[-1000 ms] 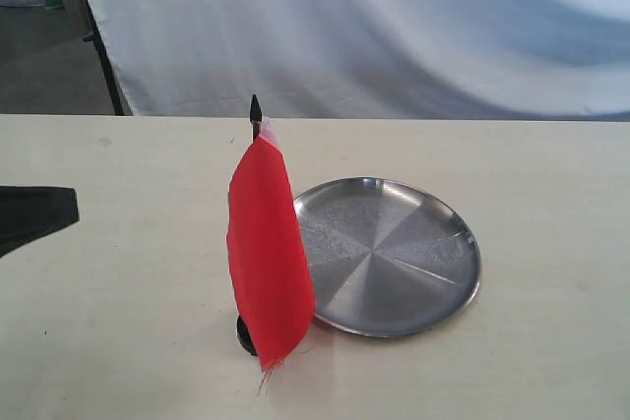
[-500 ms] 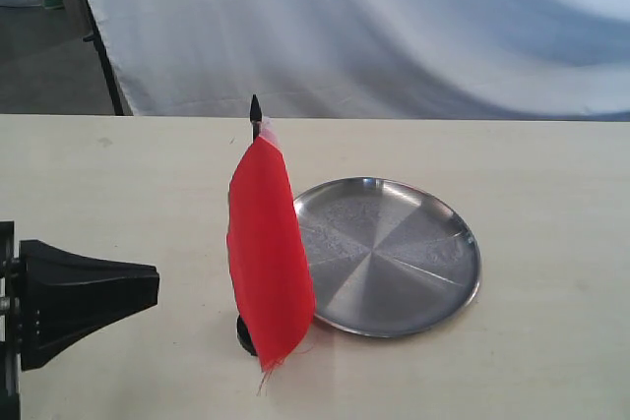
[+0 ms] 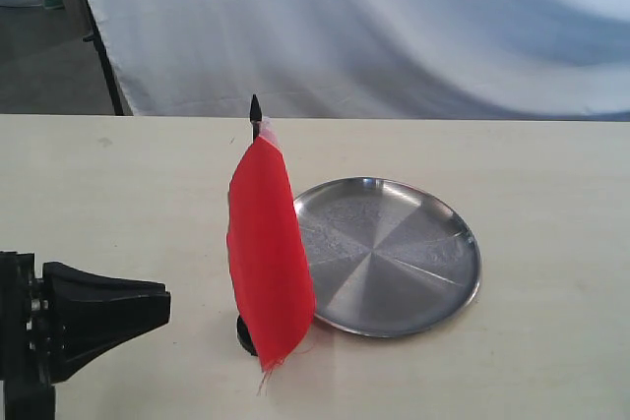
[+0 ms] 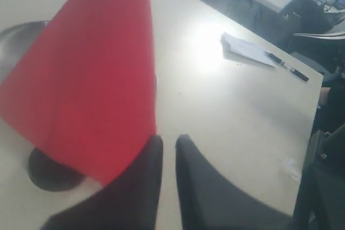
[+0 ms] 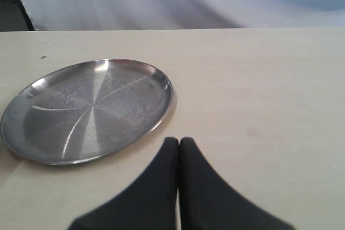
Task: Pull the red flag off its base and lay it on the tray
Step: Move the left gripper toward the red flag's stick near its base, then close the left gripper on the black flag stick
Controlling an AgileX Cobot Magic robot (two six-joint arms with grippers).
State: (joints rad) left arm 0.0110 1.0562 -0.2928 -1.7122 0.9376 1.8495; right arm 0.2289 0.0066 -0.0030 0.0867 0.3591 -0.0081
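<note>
The red flag [image 3: 268, 253] stands upright on its thin black stick [image 3: 255, 107] in the small black base [image 3: 243, 333], just left of the steel tray [image 3: 394, 255]. My left gripper [image 3: 163, 303] is well above the table to the left of the flag, apart from it, pointing at it. In the left wrist view the left gripper [image 4: 168, 139] has a narrow gap between its fingers with nothing in it; the red flag [image 4: 91, 79] and the base [image 4: 46, 168] lie just ahead. My right gripper [image 5: 179, 141] is shut and empty, near the tray [image 5: 86, 109].
A white cloth backdrop [image 3: 374, 27] hangs behind the table's far edge. In the left wrist view a sheet of paper [image 4: 245, 48] and a pen [image 4: 285, 65] lie near the table's edge. The right arm is outside the exterior view.
My left gripper has come in from the left edge of the exterior view toward the flag, most of it in the first half second. Flag, base and tray have not moved.
</note>
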